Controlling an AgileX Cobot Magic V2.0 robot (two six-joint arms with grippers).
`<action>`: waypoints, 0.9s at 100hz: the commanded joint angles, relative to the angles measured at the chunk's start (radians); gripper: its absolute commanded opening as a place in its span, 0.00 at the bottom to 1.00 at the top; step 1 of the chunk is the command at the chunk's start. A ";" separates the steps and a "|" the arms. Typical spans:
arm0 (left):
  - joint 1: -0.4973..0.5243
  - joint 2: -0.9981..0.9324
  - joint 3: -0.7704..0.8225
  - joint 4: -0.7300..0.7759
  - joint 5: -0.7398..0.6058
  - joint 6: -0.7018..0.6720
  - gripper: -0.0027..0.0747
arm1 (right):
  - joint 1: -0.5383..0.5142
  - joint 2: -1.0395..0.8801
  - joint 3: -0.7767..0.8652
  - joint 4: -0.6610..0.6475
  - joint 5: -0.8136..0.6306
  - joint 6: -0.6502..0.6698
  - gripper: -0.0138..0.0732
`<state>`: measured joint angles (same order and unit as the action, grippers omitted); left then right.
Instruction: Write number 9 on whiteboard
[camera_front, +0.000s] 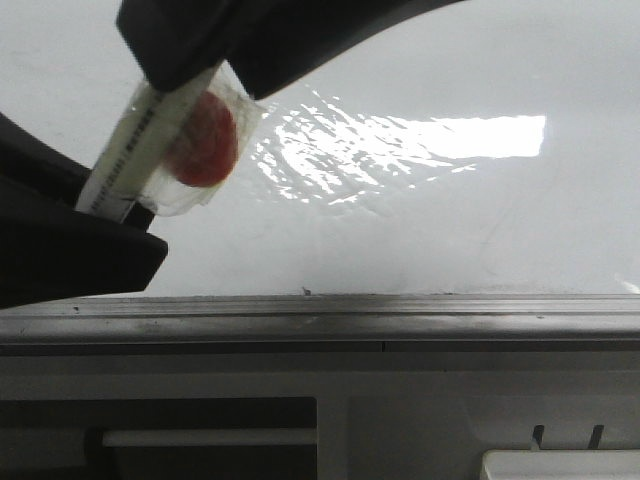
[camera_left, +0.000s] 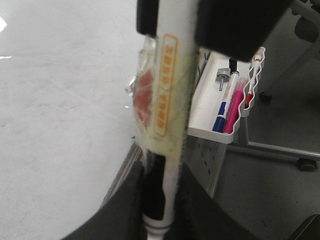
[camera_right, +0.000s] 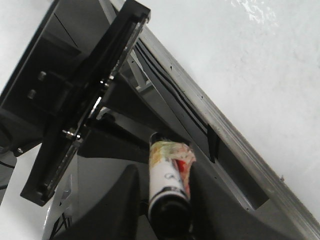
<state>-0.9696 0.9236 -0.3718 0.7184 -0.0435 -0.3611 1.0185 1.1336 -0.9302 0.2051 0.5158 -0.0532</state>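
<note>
The whiteboard (camera_front: 450, 220) is glossy white with glare and has a grey rail (camera_front: 400, 310) along its near edge. No number 9 shows on it. A white marker (camera_front: 150, 150), wrapped in clear tape with a red label, hangs over the board's left part. My left gripper (camera_front: 110, 215) is shut on its lower end. My right gripper (camera_front: 190, 70) is shut on its upper end. In the left wrist view the marker (camera_left: 167, 100) runs from my left gripper (camera_left: 162, 200) up to dark fingers. In the right wrist view my right gripper (camera_right: 167, 200) clamps the marker (camera_right: 170, 170) beside the board (camera_right: 250, 60).
A white tray (camera_left: 205, 105) holding blue, pink and red pens hangs off the board's side. A chair base (camera_left: 305, 162) stands on the floor beyond it. A black flat panel (camera_right: 85, 90) sits beside the rail. A white box (camera_front: 560, 465) lies at the front right.
</note>
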 joint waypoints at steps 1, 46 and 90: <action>-0.009 -0.009 -0.033 -0.004 -0.061 -0.002 0.01 | -0.001 -0.014 -0.037 0.013 -0.059 -0.007 0.17; -0.009 -0.042 -0.033 -0.029 0.005 -0.002 0.41 | -0.007 -0.016 -0.037 -0.006 -0.067 -0.007 0.08; 0.002 -0.331 -0.033 -0.225 0.063 -0.006 0.35 | -0.240 -0.107 -0.037 -0.007 -0.084 0.034 0.08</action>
<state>-0.9696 0.6172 -0.3718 0.5456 0.0695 -0.3593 0.8232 1.0493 -0.9322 0.2057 0.5056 -0.0241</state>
